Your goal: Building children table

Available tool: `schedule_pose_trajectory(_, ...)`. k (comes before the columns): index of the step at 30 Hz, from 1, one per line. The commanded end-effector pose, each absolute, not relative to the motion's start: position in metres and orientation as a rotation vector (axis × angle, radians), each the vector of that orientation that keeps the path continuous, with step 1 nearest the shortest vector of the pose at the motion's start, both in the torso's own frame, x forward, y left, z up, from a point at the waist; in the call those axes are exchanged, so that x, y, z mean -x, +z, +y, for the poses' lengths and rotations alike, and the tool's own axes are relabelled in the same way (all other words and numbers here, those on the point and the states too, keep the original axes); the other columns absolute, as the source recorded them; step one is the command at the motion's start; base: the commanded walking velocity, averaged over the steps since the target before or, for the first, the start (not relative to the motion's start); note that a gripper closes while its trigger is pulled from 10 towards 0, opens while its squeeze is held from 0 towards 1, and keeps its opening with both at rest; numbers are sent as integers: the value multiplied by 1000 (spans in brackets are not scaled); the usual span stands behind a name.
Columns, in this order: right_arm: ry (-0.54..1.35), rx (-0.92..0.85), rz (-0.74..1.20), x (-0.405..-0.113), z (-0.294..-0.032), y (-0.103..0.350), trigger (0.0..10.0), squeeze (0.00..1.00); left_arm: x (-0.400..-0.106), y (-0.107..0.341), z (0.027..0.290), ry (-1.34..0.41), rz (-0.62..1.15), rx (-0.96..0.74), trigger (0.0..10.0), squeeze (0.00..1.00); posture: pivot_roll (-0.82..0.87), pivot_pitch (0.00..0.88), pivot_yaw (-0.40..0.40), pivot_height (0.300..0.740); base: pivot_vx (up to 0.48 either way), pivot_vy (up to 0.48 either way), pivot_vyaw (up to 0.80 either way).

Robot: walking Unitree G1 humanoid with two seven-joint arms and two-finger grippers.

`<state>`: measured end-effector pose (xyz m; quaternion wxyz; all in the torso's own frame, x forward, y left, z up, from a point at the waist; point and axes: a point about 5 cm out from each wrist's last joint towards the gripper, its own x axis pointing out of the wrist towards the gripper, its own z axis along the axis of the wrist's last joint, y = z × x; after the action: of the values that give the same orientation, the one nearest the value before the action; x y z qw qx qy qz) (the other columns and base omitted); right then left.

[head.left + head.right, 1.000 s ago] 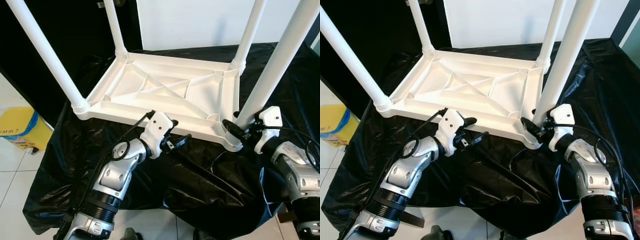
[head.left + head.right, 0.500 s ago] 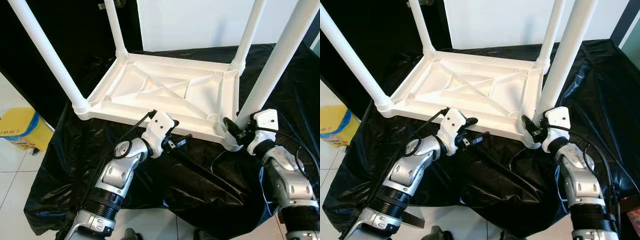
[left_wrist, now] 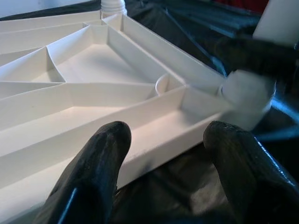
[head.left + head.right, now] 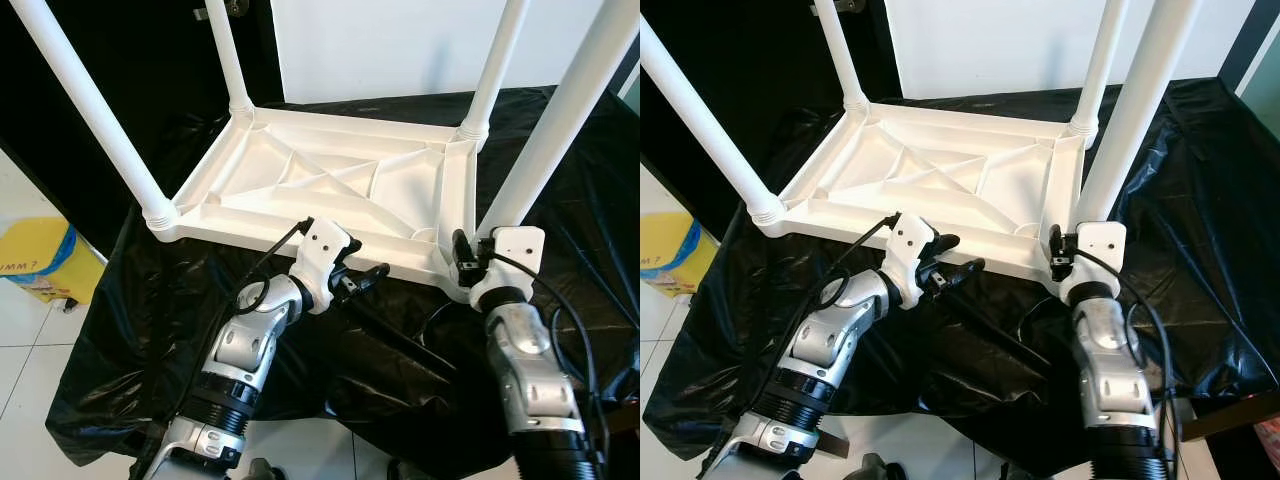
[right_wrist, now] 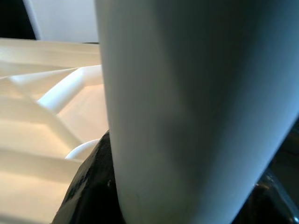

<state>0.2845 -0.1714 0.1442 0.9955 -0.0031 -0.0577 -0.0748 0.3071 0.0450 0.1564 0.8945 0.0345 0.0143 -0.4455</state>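
A white plastic children's table (image 4: 250, 222) lies upside down on a black sheet, its four white legs pointing up. My left gripper (image 4: 360, 270) is open at the tabletop's near rim, left of the near right corner. In the left wrist view its fingers (image 3: 100, 158) stand wide apart in front of that rim (image 3: 154, 140). My right gripper (image 4: 462, 262) sits at the foot of the near right leg (image 4: 545, 130). In the right wrist view that leg (image 5: 196, 93) stands between the black fingers (image 5: 88, 186), which press on both sides of it.
The black sheet (image 4: 390, 390) covers a low platform and hangs in folds over its near edge. A yellow bag (image 4: 35, 255) stands on the white tiled floor at the left. A black backdrop and a white wall are behind the table.
My right arm has swung in to the left, and its gripper has turned about the foot of the near right leg. The left gripper has edged slightly toward the rim.
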Motion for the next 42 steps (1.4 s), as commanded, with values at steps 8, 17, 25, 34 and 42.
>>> schedule_pose_trajectory(8,-233,-35,-64,-281,-152,131,10000,0,-314,149,42,-671,74,14,10000,0,-162,75,57,740,0,0,0)
schedule_pose_trajectory(17,-218,-42,-53,-283,-150,132,10000,0,-316,152,40,-646,81,30,10000,0,-150,83,55,740,0,0,0)
schedule_pose_trajectory(25,-214,-40,-70,-285,-147,136,10000,0,-320,155,44,-571,62,42,10000,0,-150,82,48,740,0,0,0)
schedule_pose_trajectory(34,-208,-27,-81,-287,-147,139,10000,0,-328,160,49,-467,26,-2,10000,0,-156,86,52,740,0,0,0)
schedule_pose_trajectory(42,-203,-29,-89,-287,-148,139,10000,1000,-329,162,50,-456,28,41,10000,0,-161,95,57,740,0,0,0)
